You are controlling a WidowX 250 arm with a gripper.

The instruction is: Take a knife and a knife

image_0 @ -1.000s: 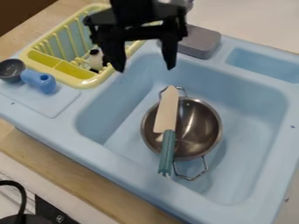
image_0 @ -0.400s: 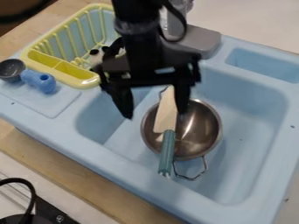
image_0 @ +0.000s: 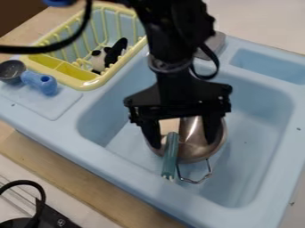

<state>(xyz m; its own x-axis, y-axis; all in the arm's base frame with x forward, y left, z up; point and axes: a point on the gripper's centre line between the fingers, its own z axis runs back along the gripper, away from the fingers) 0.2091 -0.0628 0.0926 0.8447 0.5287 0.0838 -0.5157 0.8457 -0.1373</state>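
Observation:
The gripper (image_0: 183,141) hangs over the metal pot, open, one finger to each side of the knife's upper part. The knife (image_0: 170,153) has a teal handle and a pale blade and lies across the pot, its handle sticking out over the near rim. Most of the blade is hidden behind the gripper. The steel pot (image_0: 196,151) with wire handles stands in the blue sink (image_0: 250,178). I cannot tell whether the fingers touch the knife.
A yellow dish rack (image_0: 89,83) at the upper left holds a black-and-white toy (image_0: 98,60). Beside it on the sink's ledge lie a dark cup (image_0: 10,71) and a blue object (image_0: 40,83). A grey block (image_0: 213,44) sits on the back rim behind the arm.
From above the sink's back left, the gripper has come down and toward the near right, over the pot and knife. The knife and pot have stayed in place.

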